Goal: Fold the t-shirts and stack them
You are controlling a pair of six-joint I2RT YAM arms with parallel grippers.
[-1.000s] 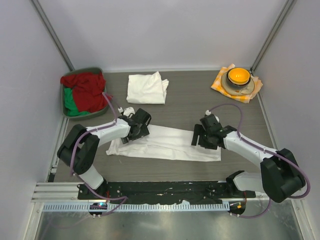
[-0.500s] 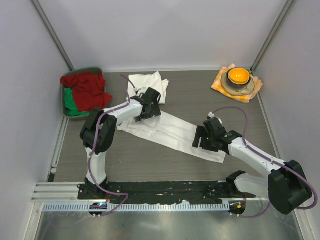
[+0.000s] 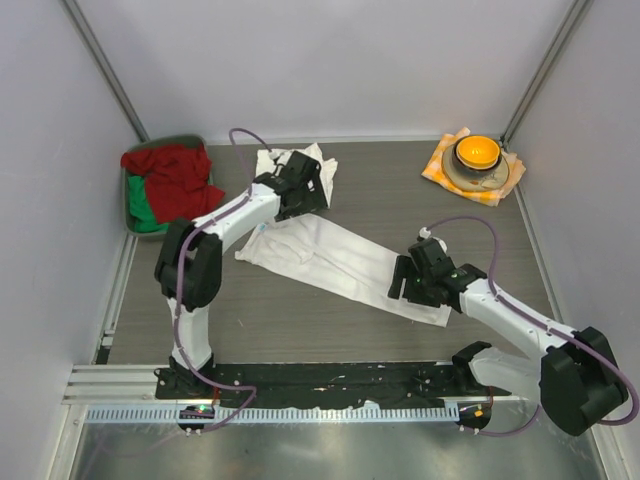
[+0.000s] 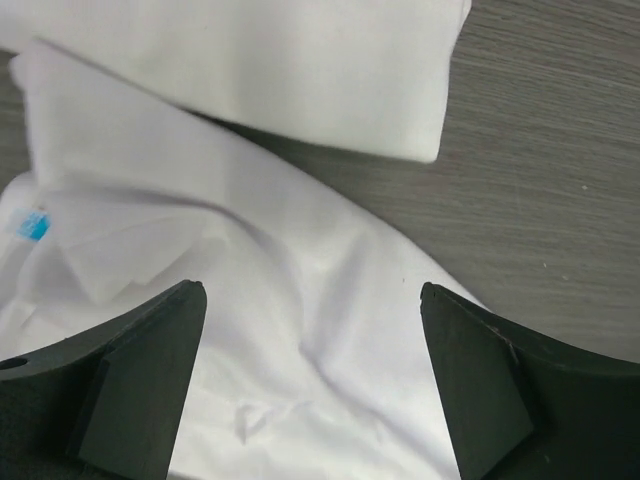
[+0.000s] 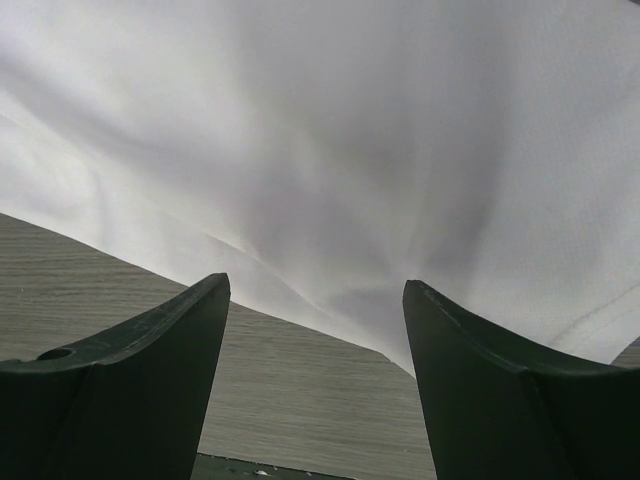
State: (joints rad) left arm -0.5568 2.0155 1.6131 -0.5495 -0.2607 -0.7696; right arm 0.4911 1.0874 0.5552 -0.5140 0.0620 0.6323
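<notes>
A long, narrowly folded white t-shirt lies diagonally across the table, its left end toward the back. A second t-shirt, folded into a square, sits just behind that end. My left gripper hovers open over where the two meet. In the left wrist view the long t-shirt fills the gap of the left gripper, with the folded t-shirt beyond. My right gripper stands open above the shirt's front right end. In the right wrist view the right gripper has the t-shirt ahead of it.
A green bin with red and green cloth stands at the back left. At the back right, an orange bowl rests on a checked cloth. Metal frame posts and walls close in both sides.
My left gripper has swung from the front left to the back, and the long t-shirt's left end went with it, turning the shirt diagonal. The right gripper shifted slightly forward.
</notes>
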